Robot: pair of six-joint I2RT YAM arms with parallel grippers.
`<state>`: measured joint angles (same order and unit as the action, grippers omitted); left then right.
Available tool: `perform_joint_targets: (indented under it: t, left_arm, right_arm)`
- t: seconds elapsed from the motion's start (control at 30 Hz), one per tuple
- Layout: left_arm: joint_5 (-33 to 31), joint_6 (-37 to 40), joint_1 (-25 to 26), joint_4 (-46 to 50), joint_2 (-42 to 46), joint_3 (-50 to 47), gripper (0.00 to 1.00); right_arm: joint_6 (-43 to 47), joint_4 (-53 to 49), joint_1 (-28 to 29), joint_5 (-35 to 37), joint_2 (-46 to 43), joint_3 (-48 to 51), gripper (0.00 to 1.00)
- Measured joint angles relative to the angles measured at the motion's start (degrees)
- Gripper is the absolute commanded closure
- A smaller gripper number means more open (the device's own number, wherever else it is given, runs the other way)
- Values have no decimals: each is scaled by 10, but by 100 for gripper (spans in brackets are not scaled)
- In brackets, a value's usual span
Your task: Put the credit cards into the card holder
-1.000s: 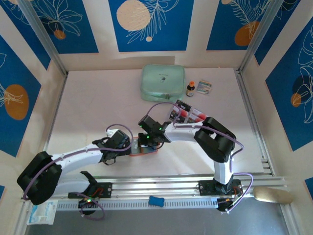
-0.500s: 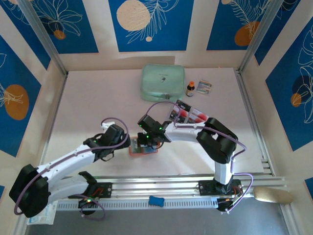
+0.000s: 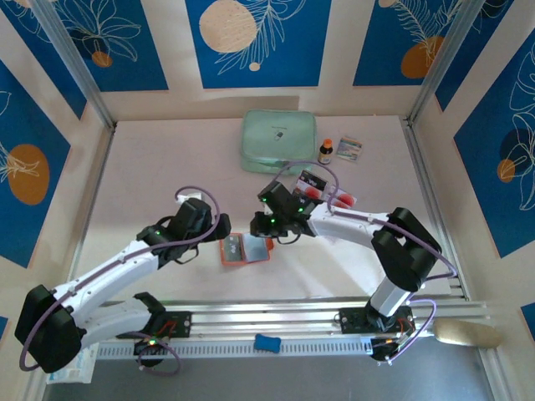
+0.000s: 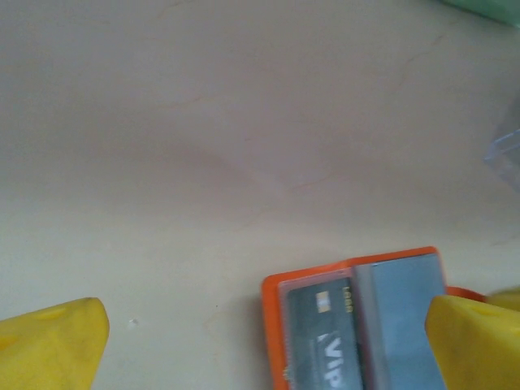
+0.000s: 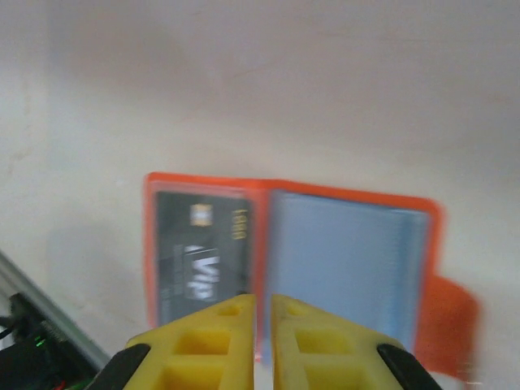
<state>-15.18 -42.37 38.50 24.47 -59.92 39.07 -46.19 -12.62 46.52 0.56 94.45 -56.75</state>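
The card holder (image 3: 245, 249) lies open on the tabletop (image 3: 150, 184), a dark card (image 5: 199, 252) in its left half. The left pincer (image 4: 264, 329) gapes empty; the right pincer (image 5: 262, 313), apparently clenched on nothing, hovers close and could drag the holder shut.

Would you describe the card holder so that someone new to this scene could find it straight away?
On the white table, look toward the near edge from the mint-green zip case. The card holder lies opened flat. It is the only flat orange thing, with a dark card in one half and a blue-grey pocket in the other.
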Motion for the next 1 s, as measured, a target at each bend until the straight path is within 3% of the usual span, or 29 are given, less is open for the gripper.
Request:
perform_joint_targets:
  t: [0.17, 0.47, 1.0]
  left_arm:
    - [8, -2, 36, -13, -27, 9, 0]
    - [-2, -24, 110, -29, -94, 9, 0]
    - [-6, -28, 116, -68, -153, -8, 0]
  right_arm:
    - [20, -7, -37, -16, 2, 7, 87]
    - [50, -10, -42, -52, 63, -22, 90]
    - [57, -7, -37, -77, 122, -42, 93]
